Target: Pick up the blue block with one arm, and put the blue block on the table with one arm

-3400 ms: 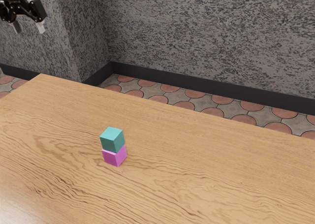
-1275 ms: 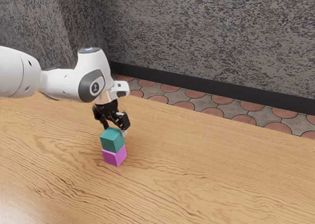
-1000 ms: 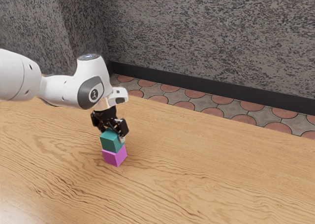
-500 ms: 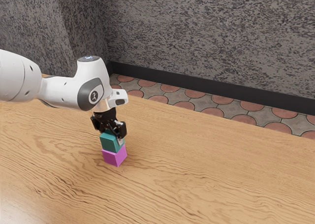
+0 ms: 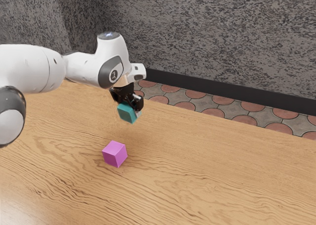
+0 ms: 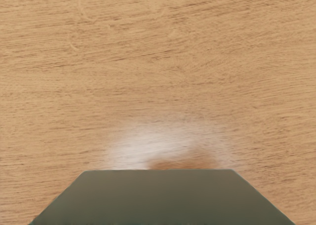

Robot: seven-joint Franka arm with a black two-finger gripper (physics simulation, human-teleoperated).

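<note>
Exterior view: blue block point(image 5: 126, 113), held by the gripper point(image 5: 130, 110), hides one fingertip.

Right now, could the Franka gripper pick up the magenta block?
Probably not: the gripper is shut on the blue block, above the table. With that set down, the way looks free: the magenta block has a bare top and nothing against its visible sides.

Blue block point(image 5: 127, 113), teal cube, held aloft.
Plain, flat faces and straight edges; slightly tilted, raised off the wooden table point(image 5: 197, 185) and apart from it, over its far part, left of centre in the exterior view. In the wrist view, one face, dull grey-green. Table: light brown, wavy dark grain, level, extending from near to far beneath the block.
</note>
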